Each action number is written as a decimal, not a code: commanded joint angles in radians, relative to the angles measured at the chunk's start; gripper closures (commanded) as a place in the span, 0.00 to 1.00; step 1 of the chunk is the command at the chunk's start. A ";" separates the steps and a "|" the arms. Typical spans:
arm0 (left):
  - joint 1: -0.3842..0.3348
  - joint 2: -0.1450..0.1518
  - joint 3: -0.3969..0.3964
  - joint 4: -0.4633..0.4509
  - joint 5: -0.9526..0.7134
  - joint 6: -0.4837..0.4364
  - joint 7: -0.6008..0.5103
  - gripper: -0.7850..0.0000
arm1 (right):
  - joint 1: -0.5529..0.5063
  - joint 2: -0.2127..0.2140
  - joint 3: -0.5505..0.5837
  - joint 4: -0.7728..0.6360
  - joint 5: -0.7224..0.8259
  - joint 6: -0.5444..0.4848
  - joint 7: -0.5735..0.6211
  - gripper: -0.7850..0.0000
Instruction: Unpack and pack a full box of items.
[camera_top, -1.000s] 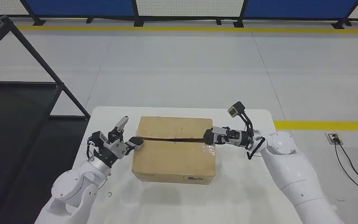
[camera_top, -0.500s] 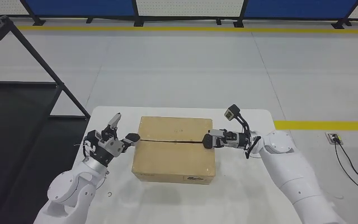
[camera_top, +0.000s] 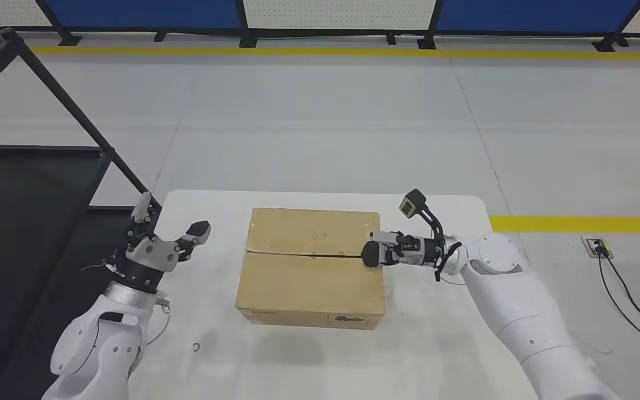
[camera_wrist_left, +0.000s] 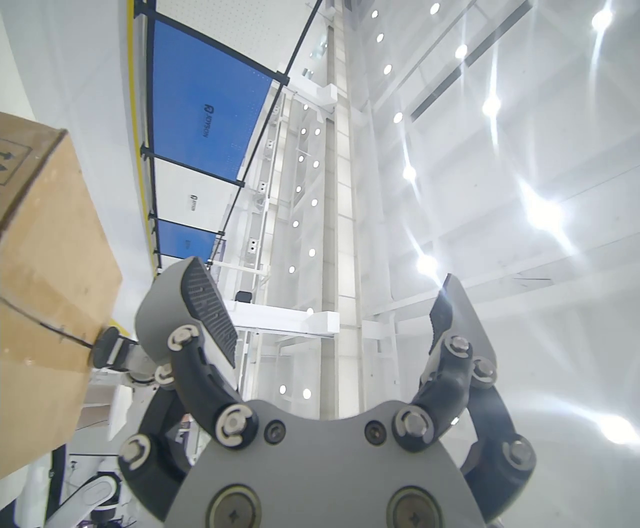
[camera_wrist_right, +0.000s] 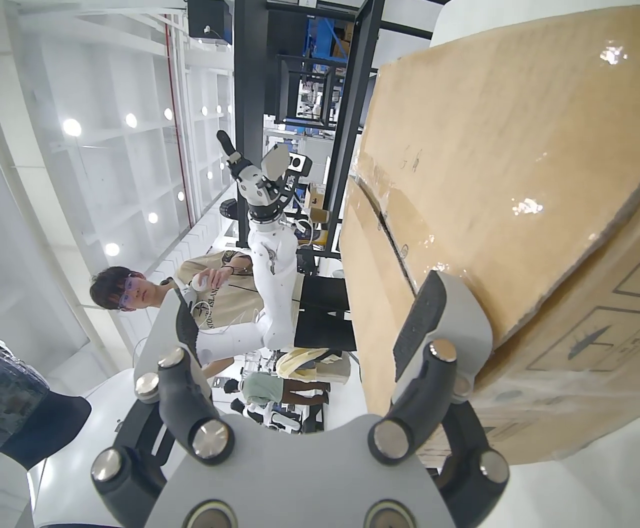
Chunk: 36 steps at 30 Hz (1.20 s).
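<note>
A brown cardboard box (camera_top: 310, 265) sits shut in the middle of the white table (camera_top: 440, 340), a taped seam running along its top. My right gripper (camera_top: 372, 252) is at the right end of that seam. In the right wrist view it (camera_wrist_right: 305, 320) is open, with one finger (camera_wrist_right: 435, 310) resting against the box (camera_wrist_right: 500, 175) beside the seam and nothing between the fingers. My left gripper (camera_top: 170, 235) is open and raised near the table's left edge, well off the box's left end. The left wrist view shows it (camera_wrist_left: 325, 305) open and empty, the box (camera_wrist_left: 45, 240) off to one side.
A small ring-like object (camera_top: 197, 347) lies on the table in front of the left arm. A black frame (camera_top: 60, 110) stands beyond the table's left side. Bare table surface lies in front of and to the right of the box.
My left gripper has drawn back leftward from the box's left end, still open. The right gripper has stayed at the seam's right end. The dark gap along the seam has narrowed.
</note>
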 joint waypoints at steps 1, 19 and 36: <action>0.010 -0.001 -0.026 -0.006 -0.035 0.000 -0.004 0.00 | -0.001 0.001 0.001 0.001 -0.001 -0.002 0.004 0.00; 0.030 -0.005 -0.078 -0.021 -0.109 0.005 0.002 0.00 | -0.010 0.002 0.005 -0.021 -0.003 -0.029 0.011 0.00; 0.065 -0.005 -0.072 -0.018 0.000 -0.019 0.041 0.00 | -0.010 0.002 0.005 -0.021 -0.003 -0.029 0.011 0.00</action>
